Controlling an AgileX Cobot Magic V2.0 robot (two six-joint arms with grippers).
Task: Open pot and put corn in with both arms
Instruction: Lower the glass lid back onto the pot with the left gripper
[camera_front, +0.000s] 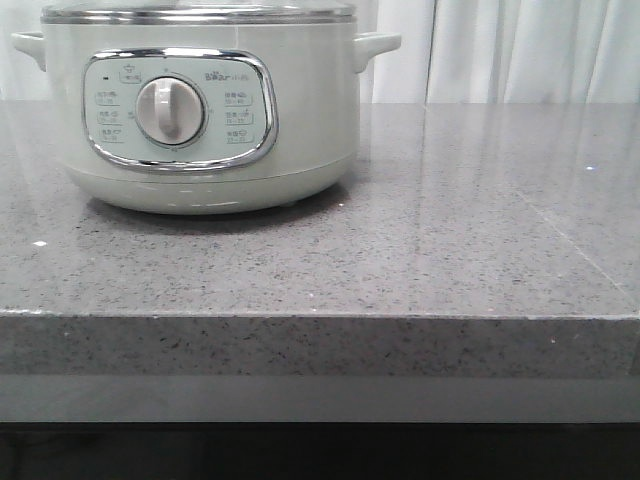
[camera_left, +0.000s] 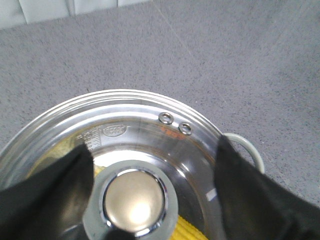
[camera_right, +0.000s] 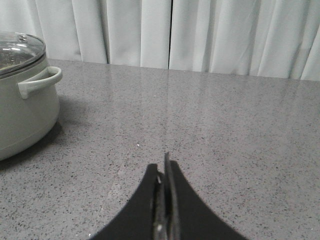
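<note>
- Room: pale pleated curtain (camera_right: 225, 35) runs behind the whole far edge; one curtain wall, no other furniture visible.
- counter (camera_front: 450, 250): one slab, grey speckled stone, glossy with curtain reflections, square front edge facing the camera in the front view.
- pot (camera_front: 200, 110): one, standing upright at about 10 o'clock on the counter in the front view, control panel and round dial (camera_front: 168, 110) facing the camera, two side handles sticking out at 3 and 9 o'clock.
- Lid (camera_left: 145, 145): one, glass with steel rim, seated on the pot; round chrome knob (camera_left: 134, 201) in the middle, two small rivets near the rim.
- corn (camera_left: 187, 231): yellow visible through the glass on two sides of the knob in the left wrist view, so it sits inside the pot under the lid; too little shows to call its long axis or which way it points.
- left tool (camera_left: 150, 200): released, dark fingers (camera_left: 45, 195) spread either side of the lid knob, straddling it; cannot tell if they touch the glass.
- right tool (camera_right: 164, 200): clenched on nothing, fingers pressed together, above bare counter well apart from the pot, which sits at about 10 o'clock from it.
</note>
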